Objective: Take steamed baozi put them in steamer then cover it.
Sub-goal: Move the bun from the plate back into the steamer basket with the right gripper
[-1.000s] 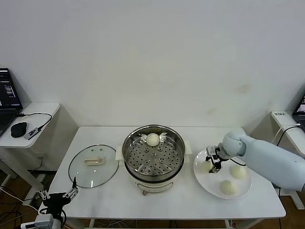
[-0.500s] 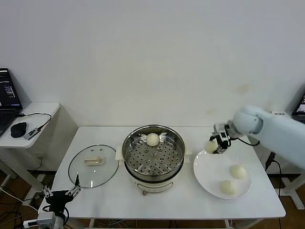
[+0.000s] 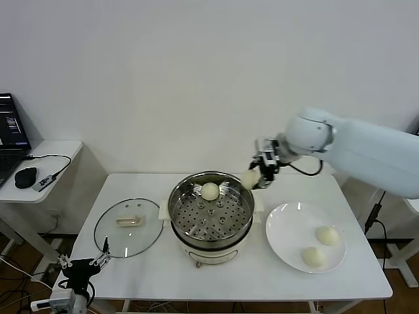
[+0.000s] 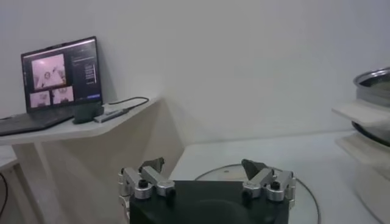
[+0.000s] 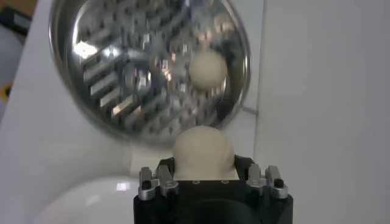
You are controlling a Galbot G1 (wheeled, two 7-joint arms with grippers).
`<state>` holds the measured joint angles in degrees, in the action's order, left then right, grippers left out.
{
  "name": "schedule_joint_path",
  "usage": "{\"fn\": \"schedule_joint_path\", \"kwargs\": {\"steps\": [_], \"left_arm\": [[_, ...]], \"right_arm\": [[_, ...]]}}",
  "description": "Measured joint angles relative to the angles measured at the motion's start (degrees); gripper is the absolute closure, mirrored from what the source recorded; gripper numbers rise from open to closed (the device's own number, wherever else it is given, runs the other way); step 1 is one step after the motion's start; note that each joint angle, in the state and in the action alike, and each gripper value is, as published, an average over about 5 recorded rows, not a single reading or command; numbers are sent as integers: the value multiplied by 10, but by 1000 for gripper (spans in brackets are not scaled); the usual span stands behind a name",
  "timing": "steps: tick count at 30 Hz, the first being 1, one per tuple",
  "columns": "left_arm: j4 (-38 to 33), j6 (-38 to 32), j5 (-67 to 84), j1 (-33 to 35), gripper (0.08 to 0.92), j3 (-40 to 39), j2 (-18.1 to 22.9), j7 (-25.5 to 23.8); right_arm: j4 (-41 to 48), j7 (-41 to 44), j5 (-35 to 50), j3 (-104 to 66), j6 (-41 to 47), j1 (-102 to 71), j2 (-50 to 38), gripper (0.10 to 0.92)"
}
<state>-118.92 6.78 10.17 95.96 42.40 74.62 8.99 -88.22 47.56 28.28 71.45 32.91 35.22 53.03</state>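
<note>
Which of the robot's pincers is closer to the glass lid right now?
The left one. The left pincer hangs open just off the table's front edge, close below the lid. The right pincer holds a bun over the steamer's far rim.

Head view: high, facing forward and down over the whole table [image 3: 196, 278]. Left wrist view: low, level, close to the tabletop. Right wrist view: straight down, close above the steamer [image 5: 149, 67], shared with head view at 12 o'clock.

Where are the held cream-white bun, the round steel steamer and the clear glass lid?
Held cream-white bun [image 3: 249, 178], head view, its rounded side.
Round steel steamer [image 3: 175, 196], head view, left rim.
Clear glass lid [image 3: 111, 237], head view, bare glass.
</note>
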Motion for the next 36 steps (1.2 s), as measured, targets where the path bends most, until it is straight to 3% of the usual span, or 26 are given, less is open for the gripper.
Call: {"fn": "schedule_joint_path", "kwargs": {"steps": [12,28,36], "left_arm": [[-3,-3,0,4,177,8,6,0],[0,-3,1,2,177,9,4,-1],[-1,-3,1,3,177,9,5,-1]], "right_arm": [[73,-58,47,8,51,-62,140,406],[134,-86,62,2,80,-107,210,404],[135,-77,58,4,83,-106,214,237]]}}
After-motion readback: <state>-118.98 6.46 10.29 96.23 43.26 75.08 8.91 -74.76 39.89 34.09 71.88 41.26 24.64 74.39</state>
